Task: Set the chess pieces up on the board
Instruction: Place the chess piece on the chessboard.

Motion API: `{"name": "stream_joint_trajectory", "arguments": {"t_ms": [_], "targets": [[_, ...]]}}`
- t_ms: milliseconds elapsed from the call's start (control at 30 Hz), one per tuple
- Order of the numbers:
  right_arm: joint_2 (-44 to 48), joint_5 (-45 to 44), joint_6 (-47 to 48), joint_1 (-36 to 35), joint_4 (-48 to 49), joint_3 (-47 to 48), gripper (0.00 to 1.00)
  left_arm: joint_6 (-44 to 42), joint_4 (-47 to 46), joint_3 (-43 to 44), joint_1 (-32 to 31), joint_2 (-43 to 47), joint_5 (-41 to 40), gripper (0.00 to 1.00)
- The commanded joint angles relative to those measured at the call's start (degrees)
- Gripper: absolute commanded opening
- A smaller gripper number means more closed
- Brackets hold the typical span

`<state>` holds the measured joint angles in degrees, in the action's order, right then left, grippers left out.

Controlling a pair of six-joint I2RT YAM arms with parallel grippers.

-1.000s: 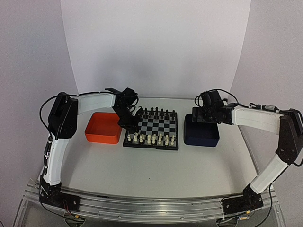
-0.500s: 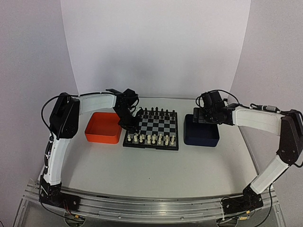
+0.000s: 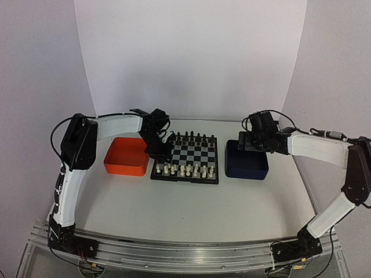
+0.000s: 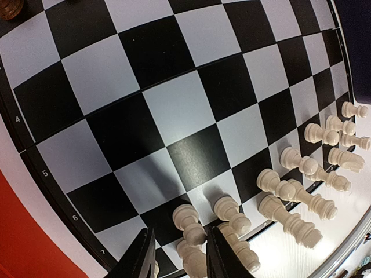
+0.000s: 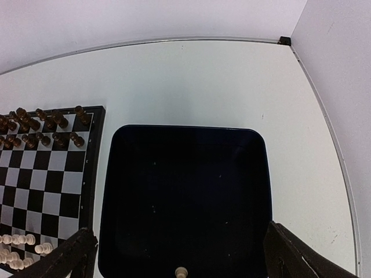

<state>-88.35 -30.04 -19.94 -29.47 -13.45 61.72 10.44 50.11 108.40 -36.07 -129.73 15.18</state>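
The board (image 3: 185,180) lies mid-table, with cream-white chess pieces (image 3: 185,169) in its two near rows. My left gripper (image 3: 157,152) hangs low over the board's near left corner. In the left wrist view its jaws (image 4: 181,231) stand a little apart on either side of an upright white pawn (image 4: 188,223), with a gap on the left side. More white pieces (image 4: 301,191) line the board (image 4: 174,104) edge. My right gripper (image 5: 179,231) is wide open above the dark blue tray (image 5: 185,128). A single cream piece (image 5: 181,272) stands in the tray at the frame's bottom edge.
Dark brown pieces (image 3: 191,139) fill the board's far rows, also seen from the right wrist as dark brown pieces (image 5: 40,124). An orange tray (image 3: 124,168) sits left of the board, and the blue tray (image 3: 246,168) sits right of it. White walls close in behind and at both sides.
My left gripper's jaws have parted from shut, letting go of the white pawn on its square. The right gripper has drifted slightly right over the blue tray.
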Motion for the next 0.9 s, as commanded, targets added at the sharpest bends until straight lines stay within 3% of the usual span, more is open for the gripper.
{"name": "stream_joint_trajectory", "arguments": {"t_ms": [0,100,167,233,267,300,333,533,767,867], "targets": [[2.7,-1.2,-1.1,0.4,0.3,-0.6,0.98,-0.2,0.1,1.9,-0.2,2.4,-0.2,0.32],[3.0,-0.2,-0.7,0.4,0.2,-0.6,0.98,0.1,-0.8,2.9,-0.2,3.8,-0.5,0.41],[3.2,0.6,-0.7,0.5,-0.1,-0.4,0.98,0.5,-1.9,3.8,-0.2,5.3,-1.1,0.52],[3.3,1.2,-0.8,0.6,-0.9,-0.2,0.98,1.2,-3.6,4.8,-0.2,7.0,-2.4,0.68],[3.4,1.7,-1.0,0.9,-1.5,0.0,0.98,1.7,-4.3,5.4,-0.2,8.7,-4.0,0.88],[3.3,2.2,-1.2,1.2,-2.4,0.1,0.98,1.9,-4.8,5.9,-0.2,9.5,-5.0,0.97],[3.0,3.3,-1.5,1.7,-3.8,0.6,0.98,2.0,-5.6,6.2,-0.1,11.3,-6.2,0.99],[-3.8,12.1,-4.3,6.3,-17.0,9.0,0.98,2.7,-19.9,-1.6,1.3,23.3,-18.4,1.00],[-13.1,29.5,3.1,11.6,-23.3,17.2,0.97,4.6,-42.2,-17.3,9.2,30.8,-15.7,1.00],[-17.3,31.7,9.3,12.2,-27.8,21.9,0.97,3.2,-48.4,-20.6,10.0,31.2,-17.0,1.00]]}}
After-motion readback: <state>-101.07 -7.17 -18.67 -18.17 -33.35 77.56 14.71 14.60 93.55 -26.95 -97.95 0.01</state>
